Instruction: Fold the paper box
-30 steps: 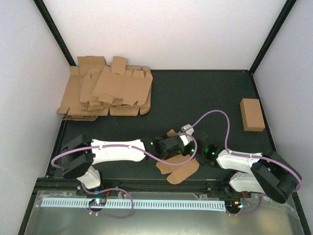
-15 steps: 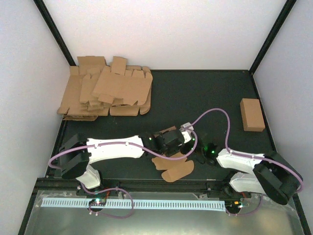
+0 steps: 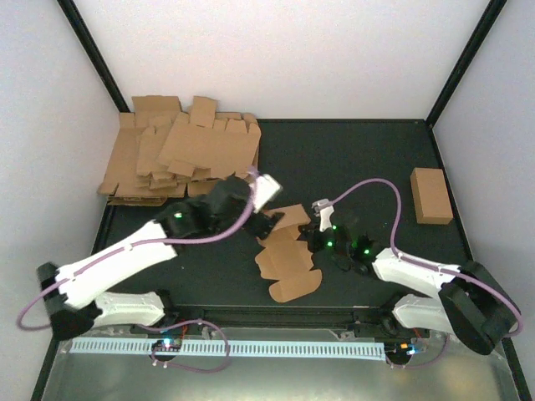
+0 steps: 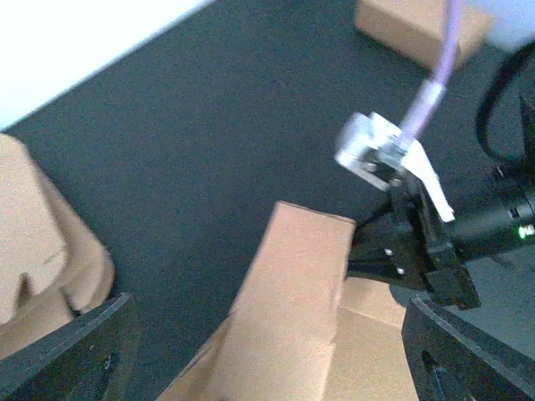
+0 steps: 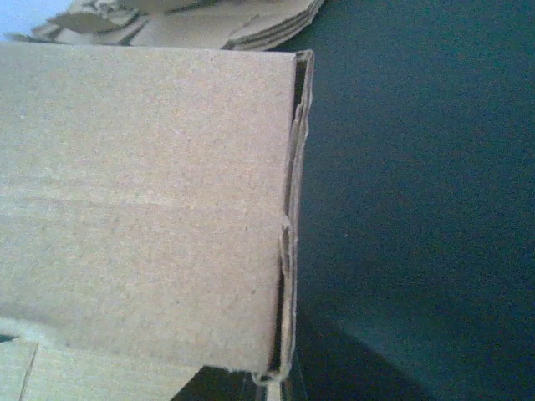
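The paper box [image 3: 287, 253] is a partly folded brown blank with rounded flaps, lying at the table's middle front. One panel [image 4: 292, 292] stands raised. My right gripper [image 3: 314, 240] is shut on the right edge of that panel, and the doubled cardboard edge [image 5: 288, 251] runs down into its jaws [image 5: 288, 391]. In the left wrist view the right gripper [image 4: 401, 251] pinches the panel's far corner. My left gripper [image 3: 262, 220] hovers just left of the box, open. Its fingers [image 4: 75, 355] stand wide apart well above the panel without touching it.
A thick heap of flat brown blanks [image 3: 180, 157] lies at the back left, also seen in the right wrist view [image 5: 192, 21]. A finished cardboard brick [image 3: 431, 195] rests by the right wall. A purple cable [image 3: 368, 190] arcs over the right arm.
My left gripper opened, let go of the box and moved up and to the left, the arm stretching out. The box shifted slightly away with the right gripper, which closed on it.
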Controlling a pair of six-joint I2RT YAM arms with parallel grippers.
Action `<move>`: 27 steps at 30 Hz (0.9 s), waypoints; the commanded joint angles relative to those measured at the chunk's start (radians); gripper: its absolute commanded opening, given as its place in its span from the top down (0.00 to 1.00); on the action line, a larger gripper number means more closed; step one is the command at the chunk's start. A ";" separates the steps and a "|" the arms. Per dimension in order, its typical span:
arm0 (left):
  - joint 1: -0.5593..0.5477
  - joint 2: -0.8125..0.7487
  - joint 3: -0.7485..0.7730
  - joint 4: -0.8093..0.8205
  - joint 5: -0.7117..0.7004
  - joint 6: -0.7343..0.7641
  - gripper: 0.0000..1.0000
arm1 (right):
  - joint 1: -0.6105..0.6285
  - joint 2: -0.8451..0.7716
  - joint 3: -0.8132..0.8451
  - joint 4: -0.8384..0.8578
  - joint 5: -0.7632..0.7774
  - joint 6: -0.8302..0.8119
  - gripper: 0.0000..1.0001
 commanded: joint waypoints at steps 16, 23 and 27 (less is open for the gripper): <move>0.694 -0.443 -0.292 0.086 0.518 -0.299 0.01 | -0.261 -0.149 0.031 0.056 -0.462 0.222 0.98; 0.737 -0.484 -0.437 0.433 0.944 -0.329 0.01 | -0.298 -0.139 0.062 0.019 -0.521 0.247 0.98; 0.736 -0.502 -0.500 0.558 1.010 -0.315 0.01 | -0.319 -0.103 0.063 0.075 -0.589 0.310 0.98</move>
